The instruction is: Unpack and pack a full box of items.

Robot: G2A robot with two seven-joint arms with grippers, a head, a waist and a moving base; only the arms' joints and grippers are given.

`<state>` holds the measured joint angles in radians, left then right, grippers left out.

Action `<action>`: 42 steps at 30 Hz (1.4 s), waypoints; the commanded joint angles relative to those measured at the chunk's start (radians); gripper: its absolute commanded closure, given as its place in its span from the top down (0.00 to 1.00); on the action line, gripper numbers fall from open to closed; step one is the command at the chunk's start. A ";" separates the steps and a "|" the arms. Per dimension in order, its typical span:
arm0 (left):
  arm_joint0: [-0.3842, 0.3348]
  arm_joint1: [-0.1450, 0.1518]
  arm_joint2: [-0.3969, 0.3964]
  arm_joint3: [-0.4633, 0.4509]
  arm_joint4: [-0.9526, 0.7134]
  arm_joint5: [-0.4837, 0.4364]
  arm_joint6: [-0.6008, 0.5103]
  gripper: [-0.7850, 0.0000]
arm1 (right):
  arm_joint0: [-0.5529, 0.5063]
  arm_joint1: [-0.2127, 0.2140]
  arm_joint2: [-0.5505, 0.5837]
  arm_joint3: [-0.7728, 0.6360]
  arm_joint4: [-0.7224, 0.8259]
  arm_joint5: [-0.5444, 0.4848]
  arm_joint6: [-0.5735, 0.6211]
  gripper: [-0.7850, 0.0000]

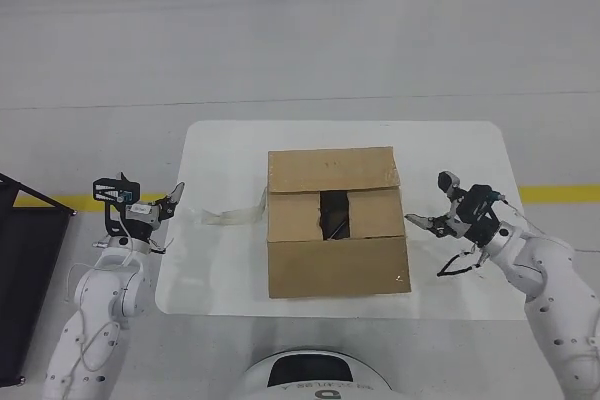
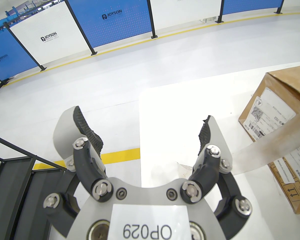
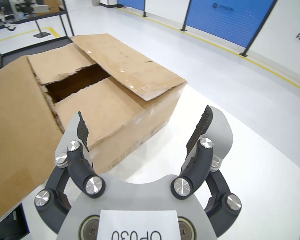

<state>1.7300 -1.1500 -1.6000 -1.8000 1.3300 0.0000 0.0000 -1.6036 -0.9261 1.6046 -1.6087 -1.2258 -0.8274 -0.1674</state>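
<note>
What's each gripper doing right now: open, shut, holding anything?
Left gripper: open, holding nothing.
Right gripper: open, holding nothing.

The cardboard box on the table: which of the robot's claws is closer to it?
Right. The right claw sits just off one side of the cardboard box; the left claw hangs well clear of it, at the opposite edge of the table.

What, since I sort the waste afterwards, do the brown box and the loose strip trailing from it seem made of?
Box: cardboard, likely corrugated; matte brown, with ragged, fibrous torn flap edges and paper labels on its side. Strip: probably plastic packing tape; thin, translucent, faintly glossy, with a brownish haze as if cardboard fibres cling to it.
</note>
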 commanded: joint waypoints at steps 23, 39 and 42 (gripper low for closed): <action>0.000 0.000 0.000 0.000 0.000 0.000 0.000 1.00 | 0.233 -0.041 -0.215 0.041 0.131 0.288 0.466 1.00; 0.000 0.000 0.000 0.000 0.000 0.000 0.000 1.00 | 0.512 -0.089 -0.310 0.228 0.437 0.416 0.590 1.00; 0.000 0.000 0.000 0.000 0.000 0.000 0.000 1.00 | 0.618 -0.109 -0.365 0.324 0.479 0.461 0.638 1.00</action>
<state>1.7300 -1.1500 -1.6000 -1.8000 1.3300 0.0000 0.0000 -1.0300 -1.0282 1.2604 -1.3234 -0.7560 -0.3849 0.4539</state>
